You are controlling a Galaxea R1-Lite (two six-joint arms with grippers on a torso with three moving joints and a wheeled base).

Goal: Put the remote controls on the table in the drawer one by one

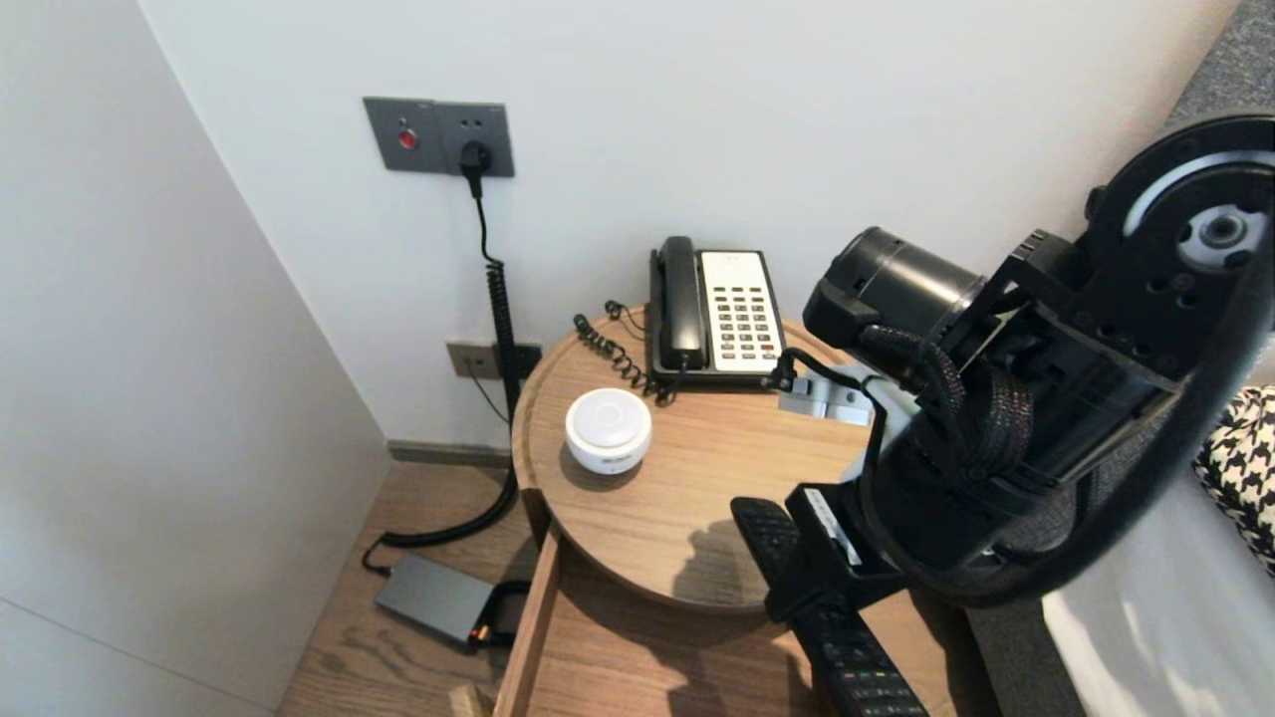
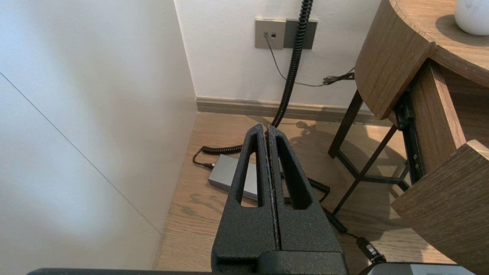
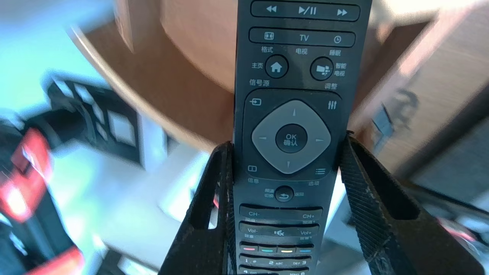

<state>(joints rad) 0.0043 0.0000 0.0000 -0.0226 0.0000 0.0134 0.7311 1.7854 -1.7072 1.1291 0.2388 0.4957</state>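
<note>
Bedside desk [image 1: 677,498] edge: noting TV remote [image 3: 294,76] clamped mid-length in right gripper [image 3: 286,141], hanging above open drawer [image 1: 637,657]. Risking slippage or pivoting through narrow side grip, possibly striking desk rim. Logging left gripper [image 2: 265,128] closed, parked above floor [image 2: 198,214].

My right arm [image 1: 1056,368]: matte black housings, a cylindrical motor can [image 1: 896,284], a braided cable sleeve [image 1: 981,408], a round joint with a silver bolted hub [image 1: 1220,231], and a white label strip [image 1: 832,525]. My left hand [image 2: 266,130] and right hand [image 3: 288,147]: grainy black wedge-shaped fingers [image 2: 244,229], each pierced by a long slot.
</note>
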